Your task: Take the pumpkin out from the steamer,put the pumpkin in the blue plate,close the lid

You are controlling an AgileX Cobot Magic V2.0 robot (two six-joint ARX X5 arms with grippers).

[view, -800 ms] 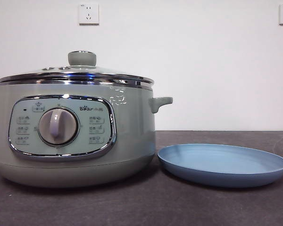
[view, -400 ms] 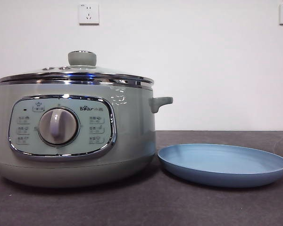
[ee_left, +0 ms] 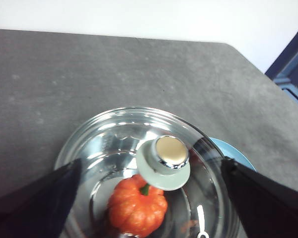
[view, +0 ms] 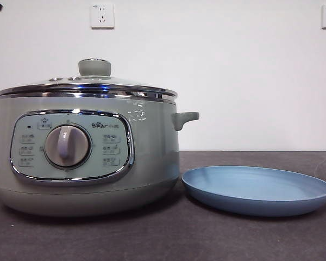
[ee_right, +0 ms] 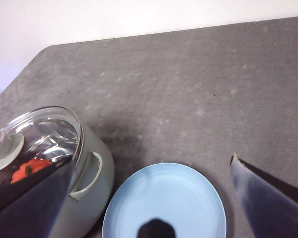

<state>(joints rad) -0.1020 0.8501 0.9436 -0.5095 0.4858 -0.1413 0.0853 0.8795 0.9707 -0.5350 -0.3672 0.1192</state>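
Lid [ee_left: 154,168] sits on the steamer [view: 87,157], pumpkin [ee_left: 137,204] under the glass. Left gripper [ee_left: 149,198] above the lid, spread wide, empty. Right gripper [ee_right: 149,198] over the blue plate [ee_right: 164,203] beside the steamer, also wide, empty.

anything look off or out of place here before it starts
Nothing stands out. The lid sits level on the steamer, the pumpkin is upright inside, and the blue plate lies flat beside the pot. Both grippers, left and right, hang open above.

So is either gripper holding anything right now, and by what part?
Nothing is held. The left gripper hangs open above the lid; the right gripper is open above the blue plate.
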